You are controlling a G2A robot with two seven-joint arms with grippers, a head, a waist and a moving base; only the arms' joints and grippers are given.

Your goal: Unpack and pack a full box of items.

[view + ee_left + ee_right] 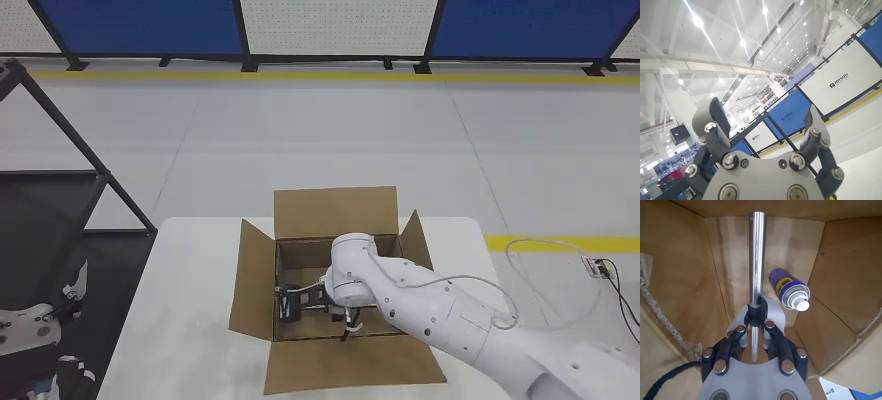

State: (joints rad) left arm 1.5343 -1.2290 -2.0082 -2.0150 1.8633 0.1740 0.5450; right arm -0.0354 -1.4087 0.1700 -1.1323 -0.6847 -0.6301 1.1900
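Gripping a smooth chrome rod [757,256], right tool [755,311] inside corrugated cardboard box [677,266] (left tool [762,115] splayed wide)

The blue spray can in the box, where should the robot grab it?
Probably around the round blue body of the spray can, just under its silver top, coming straight down from above. It stands with its white nozzle up, and the box walls would block a sideways reach. The right hand is shut on a metal rod, so that must go first.
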